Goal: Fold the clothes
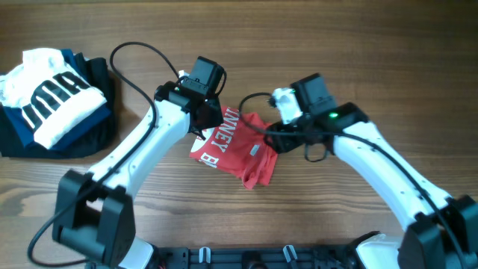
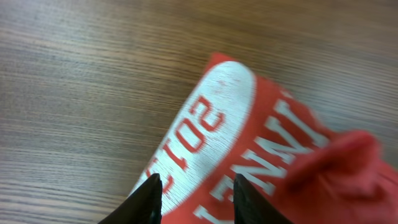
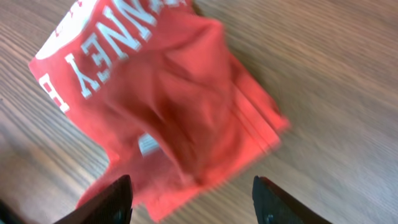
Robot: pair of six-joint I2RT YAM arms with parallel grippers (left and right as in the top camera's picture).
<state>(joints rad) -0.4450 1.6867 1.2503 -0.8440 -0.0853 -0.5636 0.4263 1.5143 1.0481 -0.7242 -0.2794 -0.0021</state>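
The table (image 1: 358, 45) is brown wood, its grain running crosswise. A red T-shirt (image 1: 239, 153) lies on it, crumpled and partly folded, directly beneath both pincers. The left pincer (image 2: 198, 186) hangs over the edge with the white patch printed "2013". The right pincer (image 3: 193, 183) hangs over the bunched plain red side, where layered hems meet bare wood. Between the two pincers, white letters run across the cloth. Well out beyond the left pincer, farthest from the right one, a pile of folded clothes (image 1: 56, 104) sits on the wood, dark pieces lowest and a white one on top.
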